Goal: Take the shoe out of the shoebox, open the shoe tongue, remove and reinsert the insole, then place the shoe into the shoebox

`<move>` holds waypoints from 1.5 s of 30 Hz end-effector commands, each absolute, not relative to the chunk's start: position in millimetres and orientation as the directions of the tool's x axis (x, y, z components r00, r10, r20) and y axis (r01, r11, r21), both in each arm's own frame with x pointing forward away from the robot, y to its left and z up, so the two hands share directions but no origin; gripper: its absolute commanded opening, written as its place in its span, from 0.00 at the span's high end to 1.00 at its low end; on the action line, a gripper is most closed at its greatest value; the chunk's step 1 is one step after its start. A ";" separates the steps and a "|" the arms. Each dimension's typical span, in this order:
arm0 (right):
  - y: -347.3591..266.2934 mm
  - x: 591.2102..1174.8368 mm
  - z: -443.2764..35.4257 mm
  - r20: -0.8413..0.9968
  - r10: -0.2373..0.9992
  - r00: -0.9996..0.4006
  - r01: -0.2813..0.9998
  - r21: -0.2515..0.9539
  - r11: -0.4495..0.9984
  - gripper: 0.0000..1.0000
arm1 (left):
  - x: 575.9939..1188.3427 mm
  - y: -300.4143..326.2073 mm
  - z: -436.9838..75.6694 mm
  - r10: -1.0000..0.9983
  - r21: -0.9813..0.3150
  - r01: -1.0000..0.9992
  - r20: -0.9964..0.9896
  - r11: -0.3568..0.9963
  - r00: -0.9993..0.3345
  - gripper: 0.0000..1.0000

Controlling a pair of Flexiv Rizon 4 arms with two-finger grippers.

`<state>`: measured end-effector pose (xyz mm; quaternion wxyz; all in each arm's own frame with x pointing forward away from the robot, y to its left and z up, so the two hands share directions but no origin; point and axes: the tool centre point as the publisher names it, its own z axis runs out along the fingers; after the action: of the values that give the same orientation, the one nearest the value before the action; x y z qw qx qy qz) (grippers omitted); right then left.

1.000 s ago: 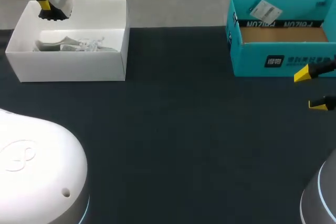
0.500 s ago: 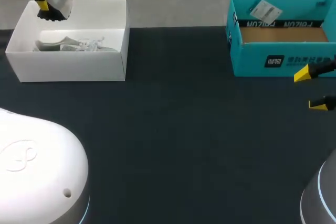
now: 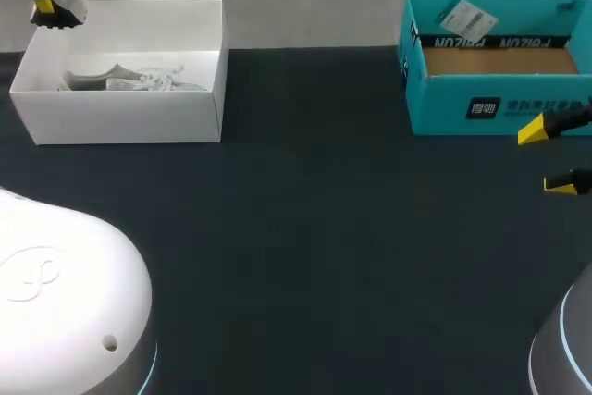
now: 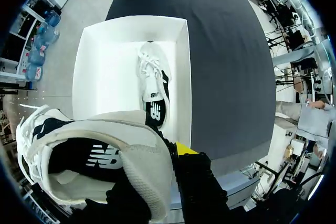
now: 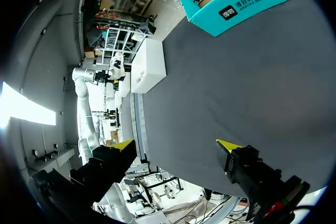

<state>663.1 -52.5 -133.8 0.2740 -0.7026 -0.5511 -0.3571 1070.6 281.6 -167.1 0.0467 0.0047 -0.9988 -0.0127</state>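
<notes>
You've got the dark table [image 3: 324,228] across the whole scene. White shoebox [image 3: 129,122] sits open at the far left, partly past the table's far edge. Teal box [image 3: 462,108] sits open at the far right, brown cardboard floor showing, well apart from the white one. White-and-black sneaker [image 4: 94,156] is out of the box, up in the air above the white shoebox's far-left corner, touching neither box nor table. Second sneaker [image 4: 153,90] lies upright inside the white shoebox, along the box's near wall. Your left gripper [image 4: 160,182] is clamped on the lifted sneaker's heel collar, one finger inside the shoe opening and the yellow-tipped one outside. Your right gripper [image 3: 548,158] hangs at the right edge, just near of the teal box, fingers spread wide with nothing between them. Small white tag [image 3: 465,18] lies inside the teal box against its far wall.
</notes>
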 end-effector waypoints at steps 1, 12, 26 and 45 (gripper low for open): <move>-52.1 661.5 -134.4 0.803 0.580 0.139 0.969 0.010 -0.246 0.00 | 1106.4 292.8 -174.2 -0.030 0.057 -0.024 0.121 0.998 -0.992 1.00; -52.1 661.5 -134.4 0.803 0.580 0.139 0.969 0.010 -0.246 0.00 | 1126.4 309.3 -185.0 0.268 -0.010 0.270 0.165 0.963 -0.949 1.00; -52.1 661.5 -134.4 0.803 0.580 0.139 0.969 0.010 -0.246 0.00 | 1129.4 314.7 -180.1 0.682 -0.080 0.685 0.234 0.724 -0.693 1.00; -52.1 661.5 -134.4 0.803 0.580 0.139 0.969 0.010 -0.246 0.00 | 1156.0 334.3 -172.0 0.975 -0.069 0.982 0.151 0.176 -0.165 1.00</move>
<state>663.1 -52.6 -133.8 0.2740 -0.7026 -0.5511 -0.3571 1150.3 326.0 -173.9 0.1021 -0.5019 -0.8578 -0.0431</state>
